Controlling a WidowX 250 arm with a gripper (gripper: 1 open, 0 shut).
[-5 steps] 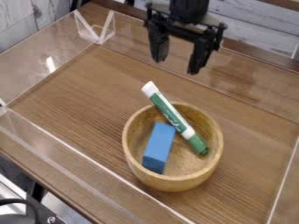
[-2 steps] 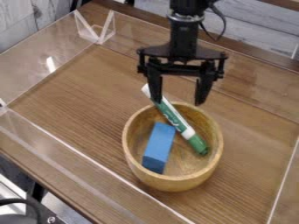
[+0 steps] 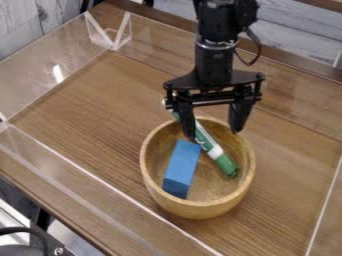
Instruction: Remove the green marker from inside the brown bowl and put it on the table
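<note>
The pincer hangs straight down over the far rim of the brown bowl, its two dark fingers spread wide apart and gripping nothing. The left finger crosses in front of the upper part of the green marker, whose white end shows to the left of both fingers; whether either finger touches the marker cannot be told. The marker lies slanted inside the bowl, its white end leaning up on the far rim and its green end down toward the bowl's right side. Just beside it, on the left half of the bowl, lies a blue block. The bowl sits on the bench nearer the front right corner, with clear acrylic walls bordering the bench edges.
</note>
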